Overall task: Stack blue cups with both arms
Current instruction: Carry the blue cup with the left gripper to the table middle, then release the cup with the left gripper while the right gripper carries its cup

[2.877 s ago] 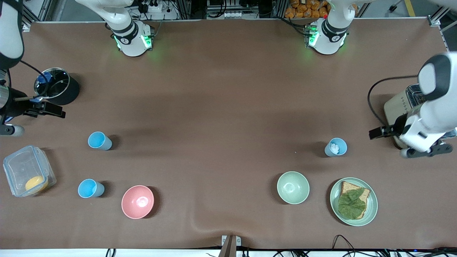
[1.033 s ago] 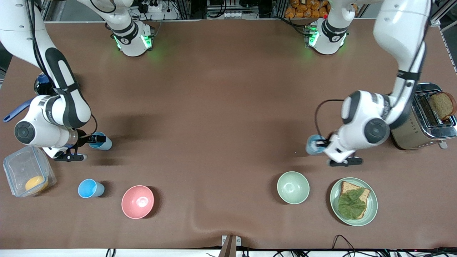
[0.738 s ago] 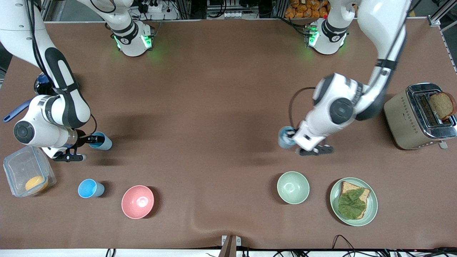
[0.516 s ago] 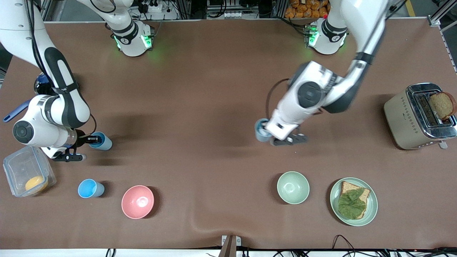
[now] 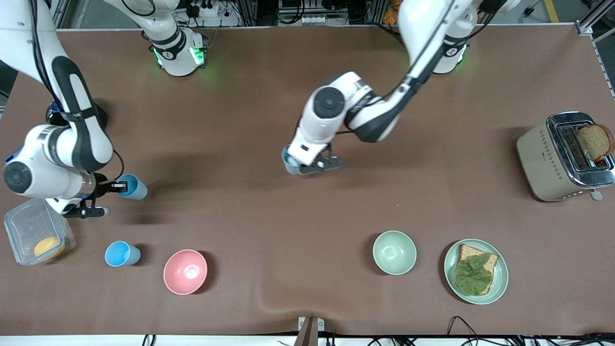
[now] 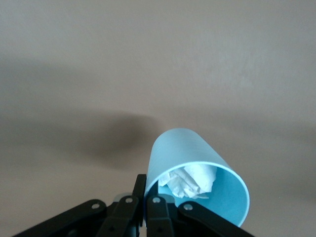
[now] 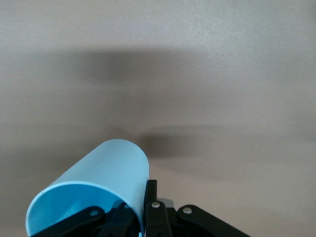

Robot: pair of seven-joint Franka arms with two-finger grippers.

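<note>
My left gripper (image 5: 294,161) is shut on the rim of a light-blue cup (image 5: 287,164) and holds it over the middle of the table. In the left wrist view the fingers (image 6: 154,210) pinch this cup's wall (image 6: 182,153), and crumpled white paper (image 6: 192,180) lies inside. My right gripper (image 5: 119,186) is shut on the rim of a second blue cup (image 5: 135,188), low over the table toward the right arm's end. This cup is empty in the right wrist view (image 7: 106,170). A third blue cup (image 5: 122,253) stands nearer the front camera, beside the pink bowl (image 5: 185,271).
A pale green bowl (image 5: 394,252) and a plate (image 5: 499,278) with bread and lettuce stand toward the left arm's end. A toaster (image 5: 547,158) with a slice in it is farther along. A clear lidded box (image 5: 29,226) sits under the right arm's wrist.
My left arm took hold of its cup and carried it from the left arm's end to the middle of the table. My right gripper closed on its cup and shifted it slightly.
</note>
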